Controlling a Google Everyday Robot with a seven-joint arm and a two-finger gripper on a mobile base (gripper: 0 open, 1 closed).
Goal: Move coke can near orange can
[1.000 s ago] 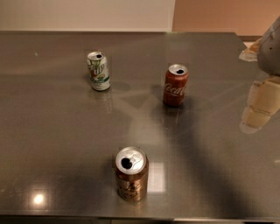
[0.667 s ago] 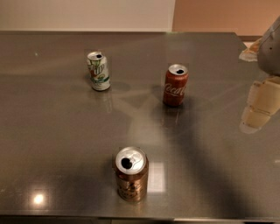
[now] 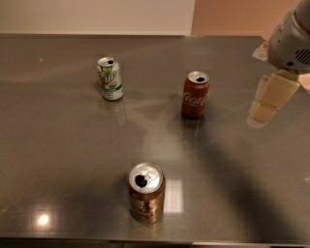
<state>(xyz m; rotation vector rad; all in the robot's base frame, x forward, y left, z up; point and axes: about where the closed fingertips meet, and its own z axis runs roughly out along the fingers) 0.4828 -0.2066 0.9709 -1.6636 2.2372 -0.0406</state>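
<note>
The coke can (image 3: 195, 95), red with white script and a silver top, stands upright at the middle right of the table. The orange can (image 3: 146, 193), coppery brown with dark markings, stands upright near the front edge, well in front of and left of the coke can. My gripper (image 3: 271, 99) hangs above the table at the right edge of the view. It is to the right of the coke can and apart from it, holding nothing that I can see.
A white-and-green can (image 3: 110, 78) stands upright at the back left. The dark grey table (image 3: 58, 160) has its far edge against a pale wall (image 3: 97, 14). Its front edge runs just below the orange can.
My gripper has shifted a little to the left and farther back, toward the coke can. None of the cans has moved.
</note>
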